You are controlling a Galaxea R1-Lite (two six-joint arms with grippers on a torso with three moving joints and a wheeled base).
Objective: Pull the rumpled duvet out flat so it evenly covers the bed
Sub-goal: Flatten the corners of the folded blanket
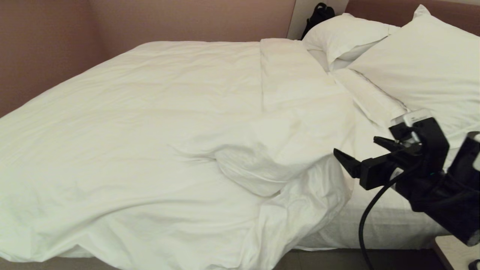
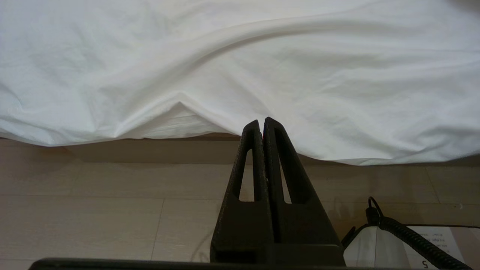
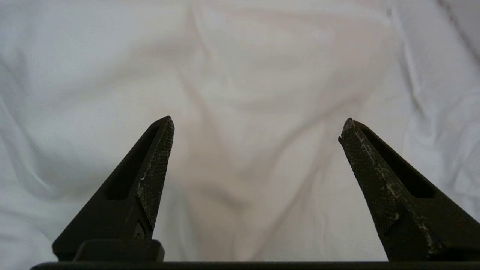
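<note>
- The duvet (image 1: 157, 123) is plain white throughout, creased but unpatterned, with a faint cream tint where the light falls.
- Two pillows (image 1: 423, 63) and the sheet (image 1: 390, 221) below them are the same plain white.
- The wall (image 1: 48, 48) behind the bed is a flat dusty pink-brown; the headboard (image 1: 378, 9) is a similar brown.
- A black bag (image 1: 318, 15) sits in the far corner.
- The right gripper (image 1: 354, 155) is matte black with a cross-hatched texture on its fingers (image 3: 157, 172), flecked with whitish scuffs.
- The left gripper (image 2: 261, 123) is black too.
- The floor (image 2: 112, 210) is pale beige wood-look planking.
</note>
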